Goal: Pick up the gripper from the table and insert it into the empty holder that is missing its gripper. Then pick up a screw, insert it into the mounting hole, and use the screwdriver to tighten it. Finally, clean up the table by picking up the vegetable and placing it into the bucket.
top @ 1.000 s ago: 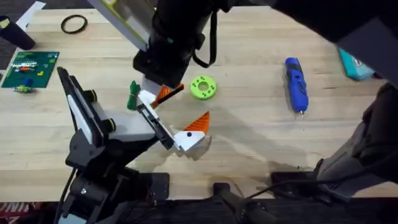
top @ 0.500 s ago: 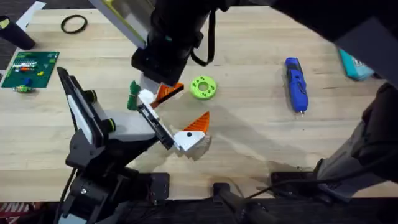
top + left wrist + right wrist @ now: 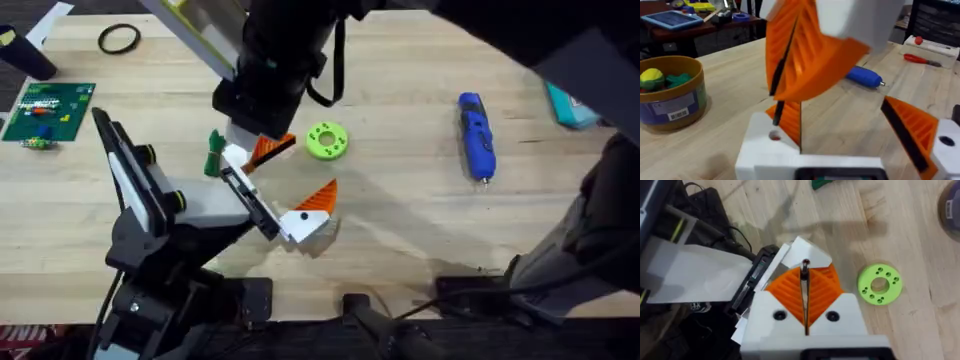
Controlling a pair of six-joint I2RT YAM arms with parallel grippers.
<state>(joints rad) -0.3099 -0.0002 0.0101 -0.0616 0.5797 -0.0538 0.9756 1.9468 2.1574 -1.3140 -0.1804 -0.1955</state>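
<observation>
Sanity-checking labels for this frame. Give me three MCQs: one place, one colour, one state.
1. The screwdriver is: A) lying to the robot's right of the disc B) standing upright C) held by a gripper
2. The disc is: A) blue B) lime green C) orange
3. The bucket is: A) tipped over B) upright and empty C) upright with something inside

Answers:
1 A: in the overhead view it lies flat, well to the right of the disc.
2 B: it shows lime green in the overhead and right wrist views.
3 C: the left wrist view shows it upright with a yellow-green ball inside.
</observation>
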